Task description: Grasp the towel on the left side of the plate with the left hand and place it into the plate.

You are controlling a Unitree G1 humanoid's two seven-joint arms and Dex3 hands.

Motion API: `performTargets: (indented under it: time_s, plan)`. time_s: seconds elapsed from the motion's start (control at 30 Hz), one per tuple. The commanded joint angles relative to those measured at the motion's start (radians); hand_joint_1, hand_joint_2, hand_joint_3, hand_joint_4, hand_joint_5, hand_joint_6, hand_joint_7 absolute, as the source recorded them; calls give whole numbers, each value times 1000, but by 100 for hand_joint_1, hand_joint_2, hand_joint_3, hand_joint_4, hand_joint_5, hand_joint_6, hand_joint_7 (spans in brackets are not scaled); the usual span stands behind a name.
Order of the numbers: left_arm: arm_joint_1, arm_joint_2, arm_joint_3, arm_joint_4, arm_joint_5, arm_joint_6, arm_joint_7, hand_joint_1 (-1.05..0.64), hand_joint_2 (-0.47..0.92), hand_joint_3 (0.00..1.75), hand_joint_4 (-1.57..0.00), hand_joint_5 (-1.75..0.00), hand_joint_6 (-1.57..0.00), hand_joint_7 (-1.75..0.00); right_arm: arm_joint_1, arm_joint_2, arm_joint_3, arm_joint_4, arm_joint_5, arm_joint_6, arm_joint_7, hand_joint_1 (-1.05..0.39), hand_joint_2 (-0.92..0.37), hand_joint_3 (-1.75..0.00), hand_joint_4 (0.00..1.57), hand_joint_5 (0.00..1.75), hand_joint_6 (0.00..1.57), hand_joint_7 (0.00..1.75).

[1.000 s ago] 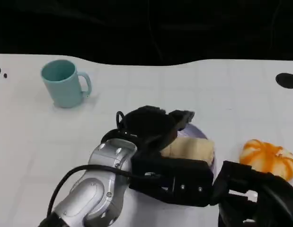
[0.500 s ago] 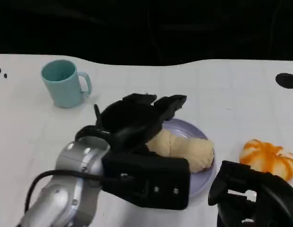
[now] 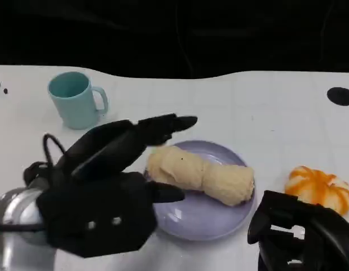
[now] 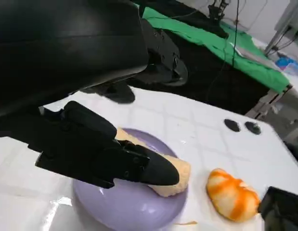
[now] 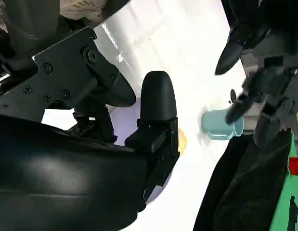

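Observation:
A rolled cream towel (image 3: 199,174) lies across the purple plate (image 3: 202,212), reaching from its left rim to its right rim. In the left wrist view the towel (image 4: 173,180) lies on the plate (image 4: 120,207) past my fingers. My left hand (image 3: 115,169) hovers just left of the plate with its fingers spread apart and nothing in them. One fingertip reaches near the towel's left end. My right hand (image 3: 301,234) sits low at the front right, its fingers curled in, holding nothing.
A teal mug (image 3: 78,100) stands at the back left. An orange and white bread bun sits right of the plate, also seen as the bun (image 4: 233,197) in the left wrist view. A black round mark (image 3: 340,96) is at the far right.
My left hand has let go of the towel and drawn back toward the front left, its fingers closing a little. The towel now lies uncovered on the plate.

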Motion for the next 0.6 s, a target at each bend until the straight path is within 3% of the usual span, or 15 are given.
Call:
performTargets:
  time_s: [0.03,0.23,0.27,0.37,0.5,0.6]
  plan:
    - [73,-31,88,-63,-144,19,31,-31,92,27,-85,-51,-76,-19,-7,-7,1,4,-8,-5,-5,-11,-50,-130,73,175,64,159]
    - [256,-149,219,-172,-383,107,111,-20,92,42,-92,-87,-107,-26,-16,-1,2,6,-5,0,-8,-12,-49,-131,73,175,64,159]
    - [283,-158,229,-183,-407,109,123,-19,88,50,-89,-100,-108,-37,-17,-1,2,6,-5,0,-9,-11,-49,-132,73,175,64,159]
    - [342,-166,244,-202,-450,108,155,-21,76,75,-85,-123,-90,-88,-20,0,-2,5,0,6,-9,-11,-49,-133,73,175,64,159]
    - [427,-204,285,-246,-568,178,196,-23,68,93,-78,-139,-81,-112,-20,-1,-5,7,5,6,-5,-9,-50,-133,74,175,63,160]
    - [484,-261,324,-262,-706,236,232,-22,68,92,-76,-146,-77,-119,-18,-3,-4,10,3,3,-5,-9,-50,-132,74,175,63,160]
